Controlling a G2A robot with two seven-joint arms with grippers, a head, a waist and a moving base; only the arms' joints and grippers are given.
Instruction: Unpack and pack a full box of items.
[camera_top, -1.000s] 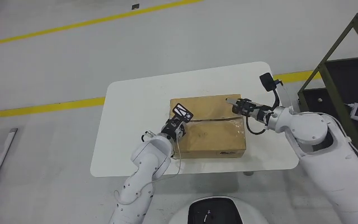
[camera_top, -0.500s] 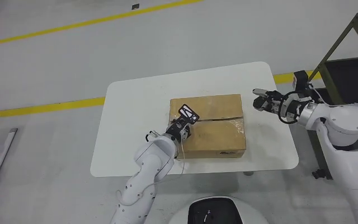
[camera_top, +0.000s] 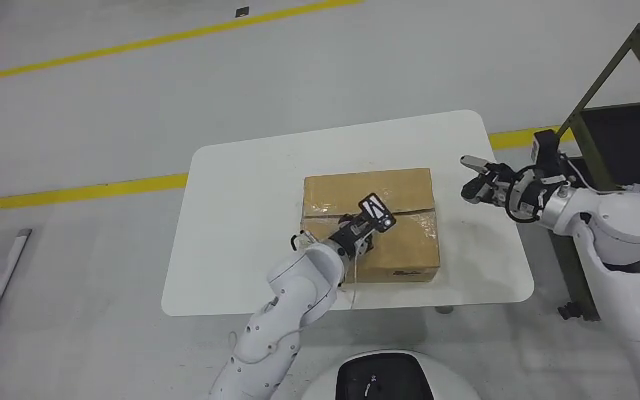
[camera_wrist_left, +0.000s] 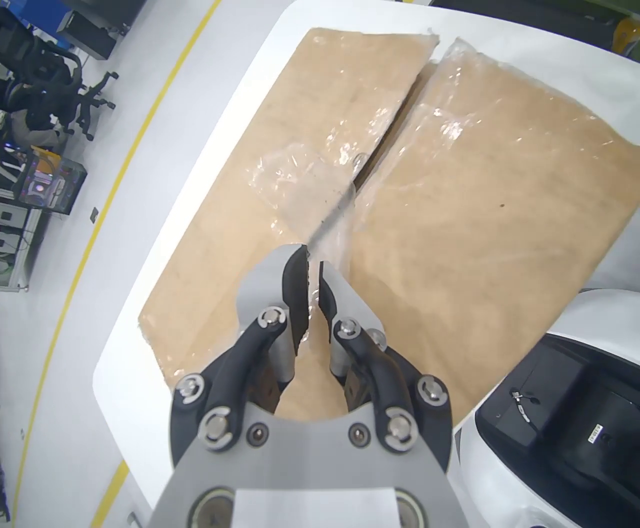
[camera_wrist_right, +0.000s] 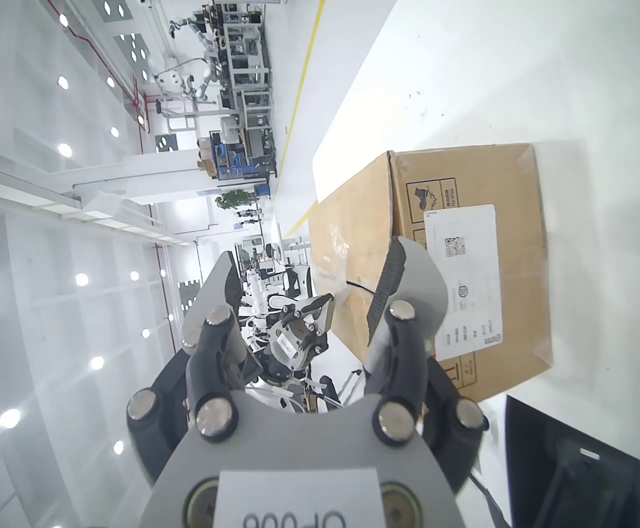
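Observation:
A closed brown cardboard box (camera_top: 400, 188) sits in the middle of the white table (camera_top: 240, 210). Clear tape (camera_wrist_left: 300, 170) covers the seam (camera_wrist_left: 395, 130) between its two top flaps. My left gripper (camera_top: 375, 216) is over the middle of the box top, nearly shut, with nothing in it. In the left wrist view the gripper (camera_wrist_left: 312, 262) has its jaws slightly apart, with a narrow gap between them. My right gripper (camera_top: 470, 186) hangs open to the right of the box, apart from it. In the right wrist view the right gripper (camera_wrist_right: 312, 252) faces the box's end, which bears a white label (camera_wrist_right: 462, 280).
A dark metal rack (camera_top: 600, 120) stands off the table's right edge, behind the right arm. Bare table lies left of the box and in a strip along its right side. The floor has yellow lines (camera_top: 90, 190).
My left gripper has slid to the right along the seam, from the box's left end to its middle. The right gripper has pulled off the box's right end, out to the side.

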